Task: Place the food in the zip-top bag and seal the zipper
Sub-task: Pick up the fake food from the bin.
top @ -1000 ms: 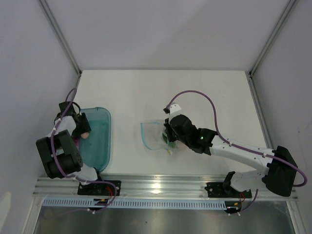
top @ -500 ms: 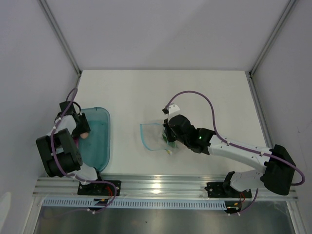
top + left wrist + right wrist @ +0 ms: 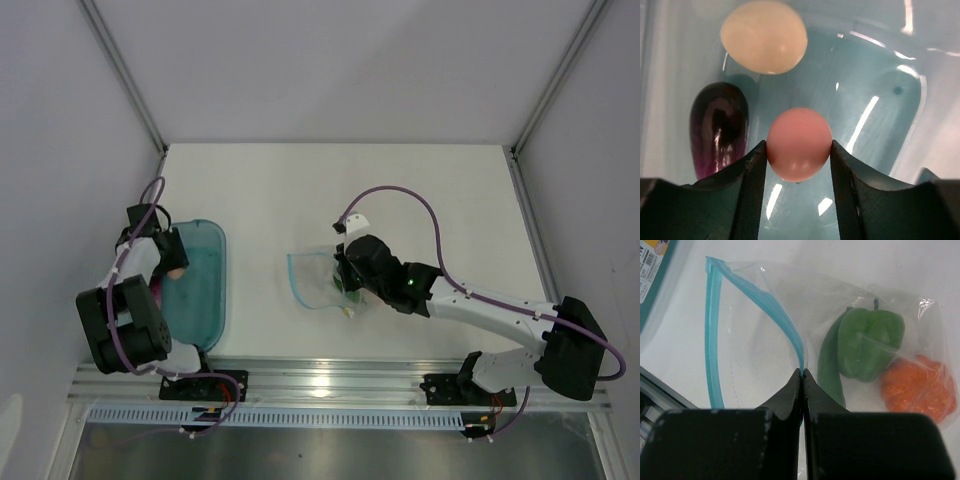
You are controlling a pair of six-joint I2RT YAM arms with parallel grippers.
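The smooth pink toy egg [image 3: 799, 144] is clamped by the left gripper [image 3: 797, 150] inside the translucent teal plastic tray [image 3: 890, 115], near a cream egg [image 3: 764, 36] and a glossy purple eggplant [image 3: 719, 127]. The right gripper [image 3: 803, 377], jaws together, pinches one lip of the clear floppy zip-top bag [image 3: 755, 340] at its light-blue zipper strip [image 3: 712, 330]; the green bell pepper [image 3: 870, 342] and orange fruit [image 3: 920, 387] lie inside. Step in hand: pick-up. Next move: lift, then carry to the bag mouth. A white tabletop [image 3: 400, 190] stands between grey walls [image 3: 300, 60]

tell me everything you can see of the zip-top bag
The zip-top bag is clear, floppy plastic lying on the white table, with a light-blue zipper along its mouth. The mouth gapes open: the right claw is pinched shut on one lip, holding it apart from the other. Inside lie a green bell pepper, a slim green pod and an orange fruit.
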